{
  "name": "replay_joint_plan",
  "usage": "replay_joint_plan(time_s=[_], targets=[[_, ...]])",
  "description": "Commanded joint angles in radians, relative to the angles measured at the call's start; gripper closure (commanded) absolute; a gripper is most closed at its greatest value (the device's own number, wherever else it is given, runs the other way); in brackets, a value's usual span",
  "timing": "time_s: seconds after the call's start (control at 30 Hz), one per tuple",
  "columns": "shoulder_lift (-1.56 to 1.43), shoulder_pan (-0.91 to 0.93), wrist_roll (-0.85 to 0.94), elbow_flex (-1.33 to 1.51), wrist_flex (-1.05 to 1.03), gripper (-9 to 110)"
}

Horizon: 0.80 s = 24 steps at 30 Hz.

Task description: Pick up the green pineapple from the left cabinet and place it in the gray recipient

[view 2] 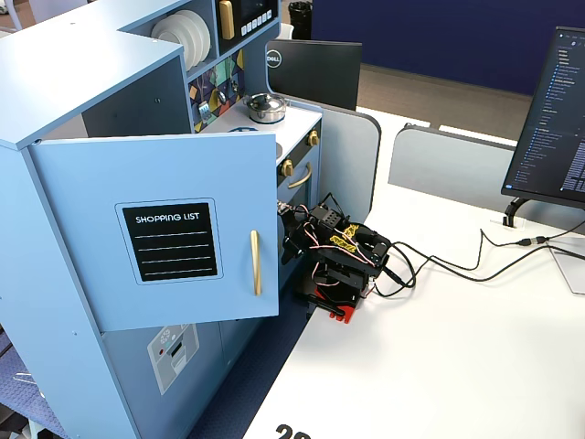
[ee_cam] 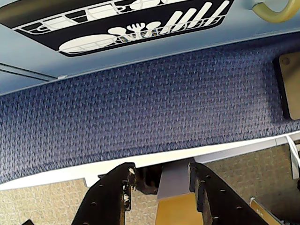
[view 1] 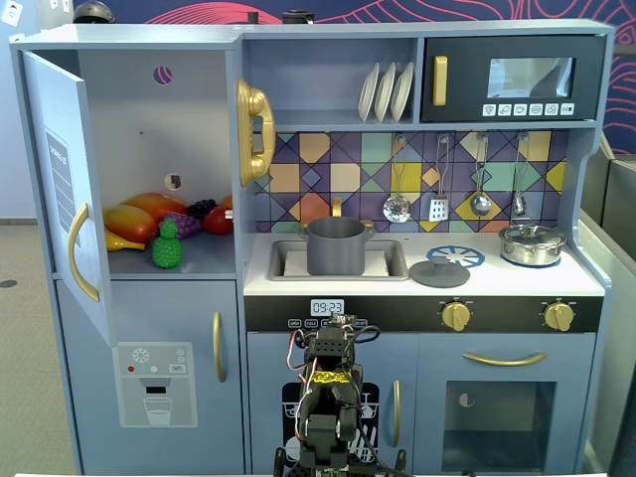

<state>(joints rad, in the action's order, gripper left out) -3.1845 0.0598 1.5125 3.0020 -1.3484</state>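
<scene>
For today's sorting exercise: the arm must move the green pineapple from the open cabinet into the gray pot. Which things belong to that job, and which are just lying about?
Job:
pineapple
cabinet
gray pot
gripper

Lying about:
grapes
silver pot
lid
plates
microwave

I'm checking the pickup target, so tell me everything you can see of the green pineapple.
The pineapple is a small bright green toy, plastic by its look, with a bumpy round body and a darker leafy crown. It stands upright at the front of the shelf in the open cabinet, just before a purple grape bunch and other toy fruit. Nothing grips it.
</scene>
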Motion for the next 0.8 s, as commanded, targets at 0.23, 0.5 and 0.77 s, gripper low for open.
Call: replay_joint_plan(time_s=[0.23,0.5,0.77], targets=[[0.006,-0.002,0.029,0.0,-0.183,101],[0.006,-0.54,-0.256,0.0,0.402,93],[0.19,-0.919,0.127,-0.124,1.387,89]])
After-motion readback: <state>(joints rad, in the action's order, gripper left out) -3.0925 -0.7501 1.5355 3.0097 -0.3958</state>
